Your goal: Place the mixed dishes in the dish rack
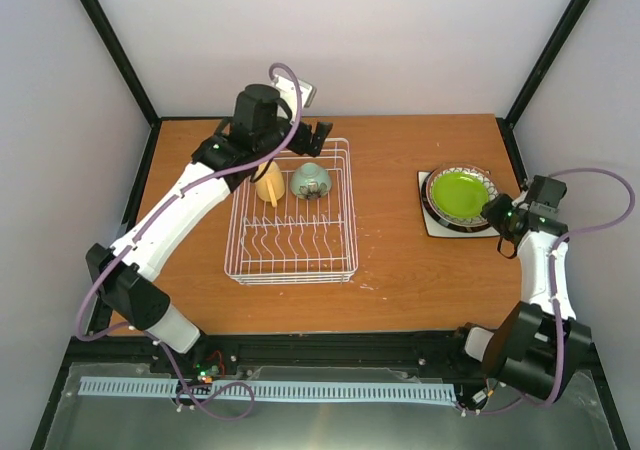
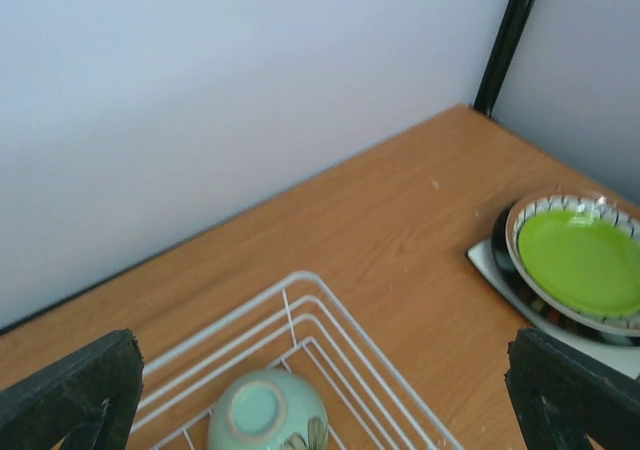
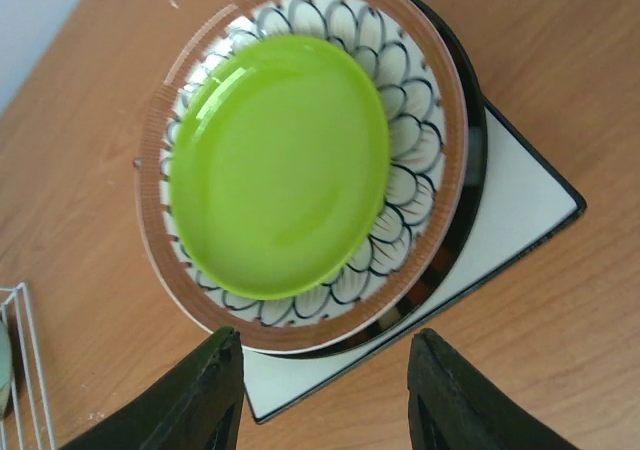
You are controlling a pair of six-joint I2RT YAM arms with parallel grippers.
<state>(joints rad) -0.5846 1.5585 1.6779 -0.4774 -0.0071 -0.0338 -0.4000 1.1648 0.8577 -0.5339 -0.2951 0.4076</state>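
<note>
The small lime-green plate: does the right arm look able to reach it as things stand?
Probably yes. The small lime-green plate lies on top of the petal-patterned plate with nothing over it, and the right gripper hangs open close to their near rim.

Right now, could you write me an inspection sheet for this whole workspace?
Surface: brown wooden table.
Job's things: yellow cup and upside-down pale mint bowl in the dish rack; lime-green plate stacked on petal-patterned plate, dark-rimmed plate and square white plate, off to the right.
Clutter: nothing seen.
Grippers: left gripper open above the rack's far end; right gripper open beside the stack, holding nothing.
Cables: purple cables looped along both arms.
Surroundings: pale walls, black frame posts.
</note>
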